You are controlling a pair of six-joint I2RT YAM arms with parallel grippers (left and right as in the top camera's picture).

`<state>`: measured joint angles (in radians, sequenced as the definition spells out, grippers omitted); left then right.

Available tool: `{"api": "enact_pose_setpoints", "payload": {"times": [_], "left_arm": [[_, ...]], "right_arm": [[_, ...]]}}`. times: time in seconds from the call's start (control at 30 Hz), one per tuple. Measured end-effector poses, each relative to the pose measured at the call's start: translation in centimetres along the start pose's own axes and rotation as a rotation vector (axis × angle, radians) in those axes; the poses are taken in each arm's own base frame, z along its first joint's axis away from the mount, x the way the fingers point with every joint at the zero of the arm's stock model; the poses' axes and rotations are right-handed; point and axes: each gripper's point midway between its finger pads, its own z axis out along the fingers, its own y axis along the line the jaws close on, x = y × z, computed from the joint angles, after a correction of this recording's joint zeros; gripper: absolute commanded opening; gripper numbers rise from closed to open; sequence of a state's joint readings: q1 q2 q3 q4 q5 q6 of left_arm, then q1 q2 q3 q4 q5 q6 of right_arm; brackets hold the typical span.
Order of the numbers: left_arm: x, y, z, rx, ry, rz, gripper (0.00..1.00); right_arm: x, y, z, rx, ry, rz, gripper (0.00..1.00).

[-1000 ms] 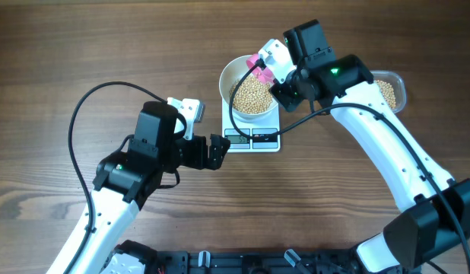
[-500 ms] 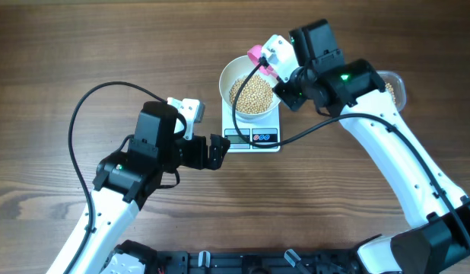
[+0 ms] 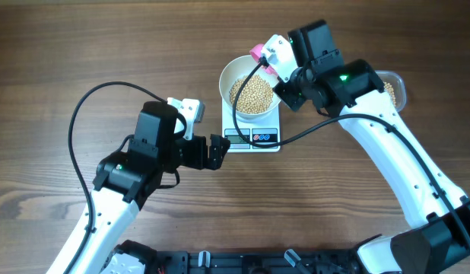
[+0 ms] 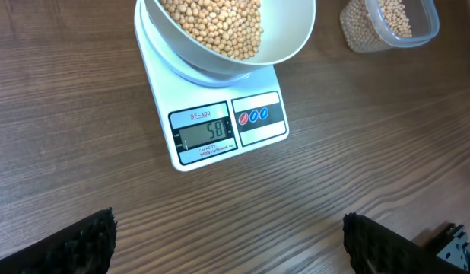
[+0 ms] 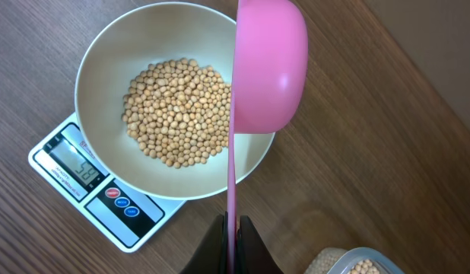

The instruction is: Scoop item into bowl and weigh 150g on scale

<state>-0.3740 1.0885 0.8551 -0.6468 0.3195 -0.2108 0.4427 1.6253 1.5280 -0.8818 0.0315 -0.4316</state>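
Note:
The white bowl (image 3: 233, 71) stands on the white scale (image 3: 252, 139) and holds a heap of tan beans (image 3: 251, 93). My right gripper (image 5: 232, 245) is shut on the thin handle of a pink scoop (image 5: 269, 68). The scoop is turned on its edge above the bowl's right rim (image 5: 259, 156); I cannot see inside it. In the overhead view this scoop (image 3: 257, 53) sits at the bowl's far edge, just ahead of the right gripper (image 3: 279, 76). My left gripper (image 4: 231, 251) is wide open over bare table, just in front of the scale (image 4: 220, 129), and holds nothing.
A clear plastic tub (image 3: 392, 90) with more beans stands to the right of the scale, partly under the right arm. It shows in the left wrist view as the tub (image 4: 387, 23) at top right. A black cable (image 3: 296, 133) drapes over the scale's right side.
A second ago the right gripper shifted the scoop up and away toward the bowl's far rim. Over the last half second nothing has moved. The left arm has stayed still.

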Motion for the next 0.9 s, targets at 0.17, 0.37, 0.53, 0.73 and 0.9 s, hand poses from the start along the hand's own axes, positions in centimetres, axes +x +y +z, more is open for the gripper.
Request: {"api": "enact_pose_setpoints", "payload": {"times": [0.17,0.37,0.53,0.73,0.9], "left_arm": [[0.90,0.25,-0.03,-0.010,0.036,-0.012,1.00],[0.74,0.21,-0.01,-0.008,0.030,-0.010,1.00],[0.29,0.08,0.00,-0.003,0.012,-0.004,1.00],[0.25,0.07,0.00,-0.003,0.010,-0.003,1.00],[0.25,0.07,0.00,-0.003,0.010,-0.003,1.00]], "right_arm": [[-0.01,-0.01,0.00,0.001,0.000,0.000,0.04],[-0.03,-0.01,0.00,0.000,-0.001,0.000,0.04],[-0.15,0.02,0.00,-0.002,-0.007,0.000,0.04],[-0.35,-0.07,0.00,0.001,-0.015,0.000,0.04],[-0.73,-0.23,-0.01,0.008,-0.030,0.010,0.04]]}}
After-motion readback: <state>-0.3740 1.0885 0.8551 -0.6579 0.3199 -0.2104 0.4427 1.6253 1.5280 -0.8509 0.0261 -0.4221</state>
